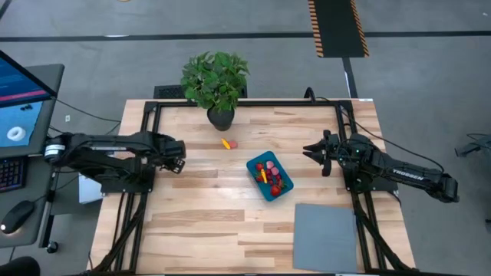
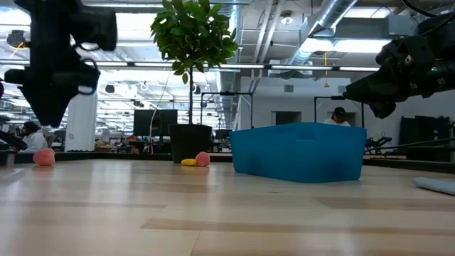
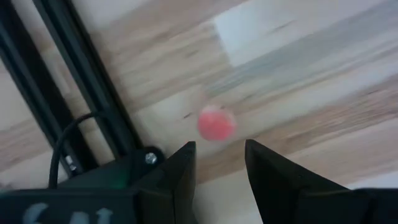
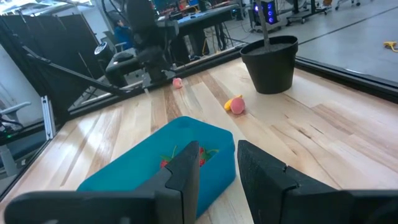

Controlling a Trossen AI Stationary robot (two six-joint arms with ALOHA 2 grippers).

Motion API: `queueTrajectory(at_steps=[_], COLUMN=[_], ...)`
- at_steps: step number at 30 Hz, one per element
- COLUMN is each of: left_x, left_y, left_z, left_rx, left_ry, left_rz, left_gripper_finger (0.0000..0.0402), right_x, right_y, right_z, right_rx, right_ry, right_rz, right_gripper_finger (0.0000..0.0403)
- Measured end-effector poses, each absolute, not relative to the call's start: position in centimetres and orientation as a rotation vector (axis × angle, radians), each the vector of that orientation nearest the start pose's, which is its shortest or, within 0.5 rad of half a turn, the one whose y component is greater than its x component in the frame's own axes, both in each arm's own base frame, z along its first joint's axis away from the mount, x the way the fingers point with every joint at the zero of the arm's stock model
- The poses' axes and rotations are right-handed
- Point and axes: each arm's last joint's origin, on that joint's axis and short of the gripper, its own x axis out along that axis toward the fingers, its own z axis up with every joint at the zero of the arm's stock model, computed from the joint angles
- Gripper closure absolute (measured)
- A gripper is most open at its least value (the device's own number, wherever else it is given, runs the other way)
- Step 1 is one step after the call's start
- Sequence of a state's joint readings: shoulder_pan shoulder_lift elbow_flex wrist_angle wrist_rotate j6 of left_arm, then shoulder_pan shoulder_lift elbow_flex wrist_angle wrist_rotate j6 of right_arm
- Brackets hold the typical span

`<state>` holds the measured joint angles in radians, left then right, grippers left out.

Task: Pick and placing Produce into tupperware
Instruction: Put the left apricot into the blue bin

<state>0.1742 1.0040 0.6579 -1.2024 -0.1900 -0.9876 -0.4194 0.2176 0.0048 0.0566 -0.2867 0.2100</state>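
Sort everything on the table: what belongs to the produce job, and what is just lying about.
Job: blue tub with pieces inside; yellow and pink pieces by the pot; pink piece before the left gripper.
Lying about: potted plant; grey mat.

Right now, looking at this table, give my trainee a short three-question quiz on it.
1. True or false: the tupperware already holds some produce.
2. What lies on the table near the plant pot? A) a yellow piece and a pink piece B) a knife C) a lid
3. Fill in: the left hand hangs open and empty over a small ____ piece.

Key: 1 true; 2 A, yellow piece beside pink piece; 3 red.
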Motion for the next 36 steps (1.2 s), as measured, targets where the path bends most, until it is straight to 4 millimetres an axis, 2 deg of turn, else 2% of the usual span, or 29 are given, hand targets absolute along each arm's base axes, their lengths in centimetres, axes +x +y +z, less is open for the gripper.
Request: queueTrajectory(at_steps=[3,11,23,36], left_x=[13.8,16.0,16.3,16.5], left_y=[3.2,3.6,3.9,4.7], left_z=[19.4,17.8,16.0,15.2], left_rx=[-0.749,-0.711,-0.685,-0.629], left_ry=[1.35,1.399,1.566,1.605], left_rz=[0.998,0.891,0.943,0.961], left_gripper_finger=[0.0272,0.0272,0.0272,0.0272], right_x=[10.3,10.3,10.3,10.3], right_y=[-3.7,-3.7,-3.7,-3.7], right_z=[15.2,15.3,15.2,15.2], right_rx=[0.264,0.263,0.263,0.264], right_ry=[0.133,0.132,0.132,0.133], right_rz=[-0.147,-0.147,-0.148,-0.147], right_gripper_finger=[0.0272,0.0272,0.0272,0.0272])
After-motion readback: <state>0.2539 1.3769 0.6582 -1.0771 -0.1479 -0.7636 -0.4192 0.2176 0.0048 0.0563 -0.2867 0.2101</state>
